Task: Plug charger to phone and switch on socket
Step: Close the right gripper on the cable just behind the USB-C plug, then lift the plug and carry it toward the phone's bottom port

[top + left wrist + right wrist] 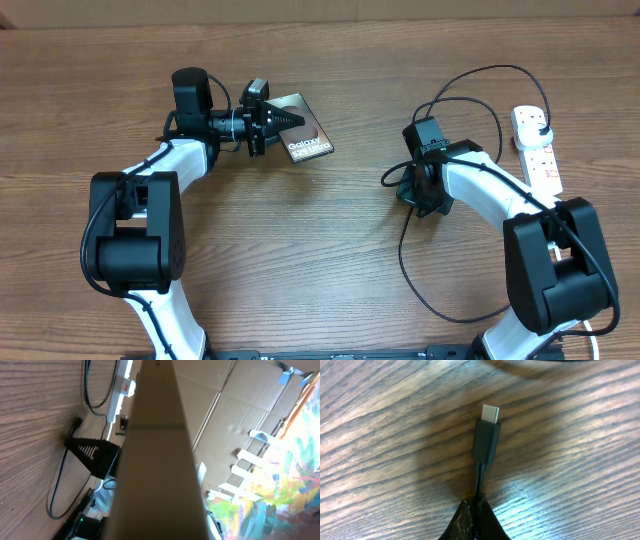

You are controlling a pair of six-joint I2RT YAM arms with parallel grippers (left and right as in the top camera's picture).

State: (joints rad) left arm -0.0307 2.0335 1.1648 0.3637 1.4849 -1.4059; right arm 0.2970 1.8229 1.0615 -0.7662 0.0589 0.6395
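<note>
Centre-right of overhead, the right end effector (476, 519) is pinching the charger (486, 440) just behind its USB-C tip. Upper centre-left, the left end effector (289, 121) is clamping the phone (310, 143). The socket (536, 150) is lying far right. Next step is calling for squaring the tip to the phone's port and pushing slowly.

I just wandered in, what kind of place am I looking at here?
Probably a robotics lab or test bench: two black-and-white robot arms stand at a wood-grain table, plain brown cardboard sheets stand behind it, and a white power strip with red switches lies on it.
</note>
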